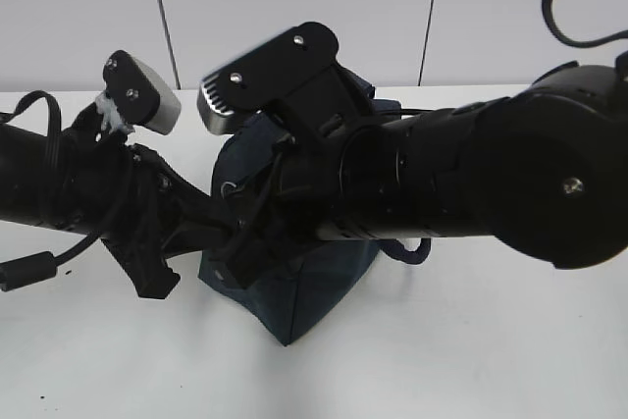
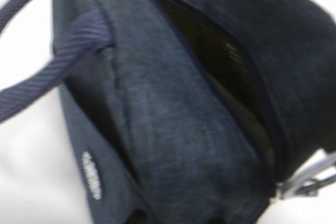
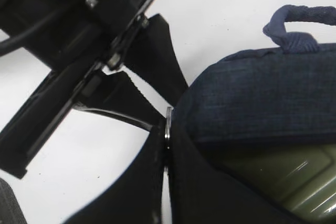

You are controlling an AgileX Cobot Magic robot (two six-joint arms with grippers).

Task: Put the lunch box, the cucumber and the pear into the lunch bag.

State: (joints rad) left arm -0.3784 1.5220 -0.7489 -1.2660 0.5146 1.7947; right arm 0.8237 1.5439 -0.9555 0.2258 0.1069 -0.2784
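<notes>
The navy lunch bag (image 1: 294, 301) stands mid-table under both arms. In the right wrist view the bag (image 3: 262, 98) gapes, and its olive-green lining (image 3: 299, 182) shows inside it. My right gripper (image 3: 167, 145) is shut on the metal zipper pull (image 3: 167, 121) at the bag's end. In the left wrist view the bag (image 2: 173, 129) fills the frame, its zipper part open, with the ring pull (image 2: 310, 179) at lower right. My left gripper (image 2: 178, 219) is closing on a fold of the bag's fabric. Its fingers (image 3: 163, 61) reach the same bag end. The cucumber and pear are hidden.
The white table (image 1: 471, 360) runs around the bag, with a white wall behind. The bag's looped handles hang out at its sides (image 2: 47, 82) (image 3: 294, 30). A black cable (image 1: 579, 7) loops at the top right. The two arms cross closely above the bag.
</notes>
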